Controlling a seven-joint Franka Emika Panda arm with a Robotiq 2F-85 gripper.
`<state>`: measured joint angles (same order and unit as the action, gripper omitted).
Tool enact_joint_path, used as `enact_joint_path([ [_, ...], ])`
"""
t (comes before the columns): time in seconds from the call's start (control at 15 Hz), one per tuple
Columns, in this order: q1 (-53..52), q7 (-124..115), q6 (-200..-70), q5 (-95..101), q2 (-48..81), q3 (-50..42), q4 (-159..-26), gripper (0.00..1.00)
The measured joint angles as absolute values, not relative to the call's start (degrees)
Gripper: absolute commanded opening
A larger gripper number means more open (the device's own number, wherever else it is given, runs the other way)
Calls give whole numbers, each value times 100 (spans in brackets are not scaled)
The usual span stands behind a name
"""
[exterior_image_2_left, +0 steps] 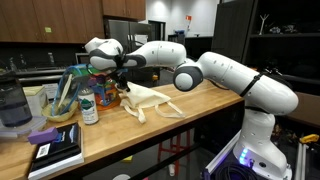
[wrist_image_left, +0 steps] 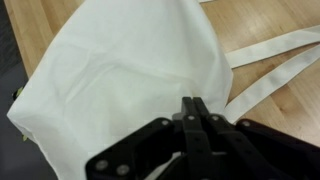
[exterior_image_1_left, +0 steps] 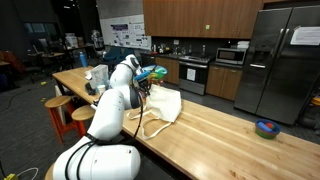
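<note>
A white cloth bag (wrist_image_left: 130, 70) lies on the wooden counter (wrist_image_left: 290, 20), its two long straps (wrist_image_left: 280, 50) trailing out to one side. My gripper (wrist_image_left: 197, 102) is shut, the two black fingers pressed together with their tips pinching the cloth at the bag's edge. In both exterior views the arm reaches down over the bag (exterior_image_1_left: 166, 106) (exterior_image_2_left: 152, 98); the gripper (exterior_image_1_left: 147, 88) (exterior_image_2_left: 124, 86) sits at the bag's raised edge. How much cloth is caught between the fingertips is hidden.
Bottles (exterior_image_2_left: 88, 105), a bowl with utensils (exterior_image_2_left: 62, 108), a blender (exterior_image_2_left: 10, 105) and stacked books (exterior_image_2_left: 55, 150) crowd the counter end near the bag. A blue bowl (exterior_image_1_left: 266, 128) sits farther along. Stools (exterior_image_1_left: 60, 105) stand beside the counter.
</note>
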<state>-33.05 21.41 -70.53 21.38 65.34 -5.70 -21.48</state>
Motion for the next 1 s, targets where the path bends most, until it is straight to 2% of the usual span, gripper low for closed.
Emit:
enact_joint_path([
  [1.0, -2815, 2146, -6365, 2124, 6051, -566, -2124, 1],
])
